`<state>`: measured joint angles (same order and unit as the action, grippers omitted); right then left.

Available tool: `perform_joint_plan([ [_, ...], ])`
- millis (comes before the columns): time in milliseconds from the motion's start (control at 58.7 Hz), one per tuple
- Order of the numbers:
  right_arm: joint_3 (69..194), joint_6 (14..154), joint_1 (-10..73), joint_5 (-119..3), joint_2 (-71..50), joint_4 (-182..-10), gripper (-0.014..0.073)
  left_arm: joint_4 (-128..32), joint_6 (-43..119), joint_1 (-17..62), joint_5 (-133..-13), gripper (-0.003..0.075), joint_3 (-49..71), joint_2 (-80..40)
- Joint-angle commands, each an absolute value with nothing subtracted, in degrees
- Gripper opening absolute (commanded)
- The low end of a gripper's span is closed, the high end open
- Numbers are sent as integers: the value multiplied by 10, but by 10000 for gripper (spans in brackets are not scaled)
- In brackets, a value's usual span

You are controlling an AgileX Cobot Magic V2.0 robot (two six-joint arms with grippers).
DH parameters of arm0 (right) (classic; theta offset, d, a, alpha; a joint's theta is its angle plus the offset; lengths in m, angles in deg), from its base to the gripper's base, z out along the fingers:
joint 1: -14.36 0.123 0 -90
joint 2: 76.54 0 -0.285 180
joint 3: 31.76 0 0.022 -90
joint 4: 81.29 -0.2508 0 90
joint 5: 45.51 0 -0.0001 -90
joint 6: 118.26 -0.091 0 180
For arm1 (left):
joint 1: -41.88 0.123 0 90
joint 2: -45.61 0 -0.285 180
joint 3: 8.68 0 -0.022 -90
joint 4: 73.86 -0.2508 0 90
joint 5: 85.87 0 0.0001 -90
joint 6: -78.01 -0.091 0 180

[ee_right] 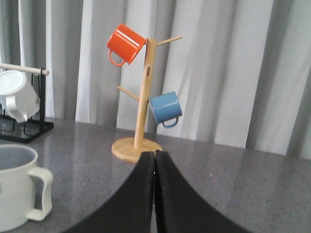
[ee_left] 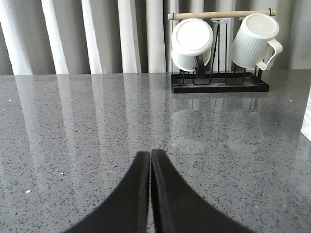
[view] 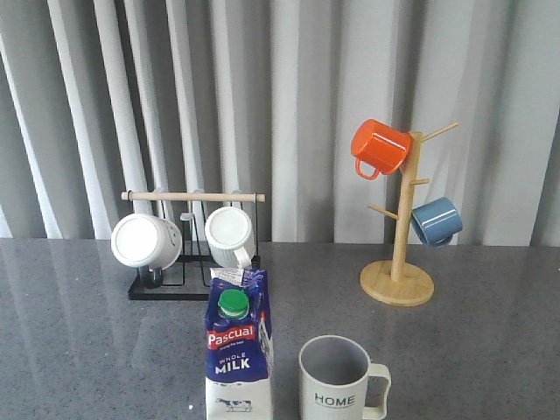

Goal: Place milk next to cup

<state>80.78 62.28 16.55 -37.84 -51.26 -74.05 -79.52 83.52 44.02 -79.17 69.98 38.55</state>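
Note:
The milk [view: 238,346], a dark-blue and white carton with a green cap and red "Pascual" label, stands upright at the front of the grey table. The cup [view: 337,381], off-white, smooth, with "HOME" in black, stands just right of it, a small gap between them; it also shows in the right wrist view [ee_right: 17,187]. A white sliver of the milk shows at the edge of the left wrist view [ee_left: 307,121]. Neither gripper shows in the front view. My left gripper [ee_left: 150,154] is shut and empty above bare table. My right gripper [ee_right: 155,155] is shut and empty, right of the cup.
A black wire rack [view: 188,280] with a wooden bar holds two white mugs [view: 146,240] behind the milk. A wooden mug tree [view: 399,271] at the back right carries an orange mug [view: 380,147] and a blue mug [view: 436,220]. Grey curtains hang behind the table.

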Motion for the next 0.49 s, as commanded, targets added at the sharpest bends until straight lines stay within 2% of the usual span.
perform_joint_plan([
  [0,760,628,163,-351,-576,-738,-9,-792,837,441,-831,-8,690,391],
  [119,689,624,163,-362,-656,-749,-9,-792,837,441,-831,-8,690,391],
  [187,691,621,163,-433,-699,-759,-9,-792,837,441,-831,-8,690,391],
  [477,689,622,170,-464,-701,-773,-9,-792,837,441,-831,-8,690,391],
])
